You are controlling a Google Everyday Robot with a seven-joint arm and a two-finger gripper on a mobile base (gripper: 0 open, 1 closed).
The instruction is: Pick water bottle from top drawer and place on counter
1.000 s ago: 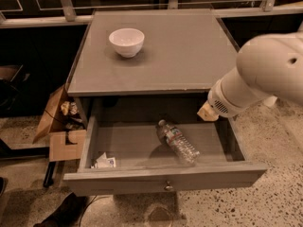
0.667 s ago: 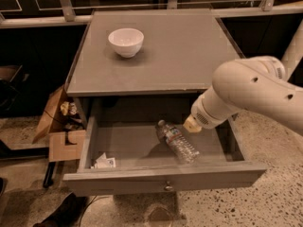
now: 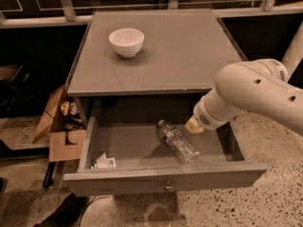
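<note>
Currently reach step: gripper [image 3: 194, 125] hangs just beside bottle [image 3: 177, 141] in drawer [image 3: 161, 182], grip empty; next, lower squarely over it.

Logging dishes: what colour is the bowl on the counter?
The bowl is white, camera view; the hand hangs over the drawer near the water bottle.

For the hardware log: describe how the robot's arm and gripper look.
The arm is a thick, rounded white shell with a few small dark holes. The gripper, over the open drawer beside the bottle, shows only a pale yellowish tip. No cables or markings show.
</note>
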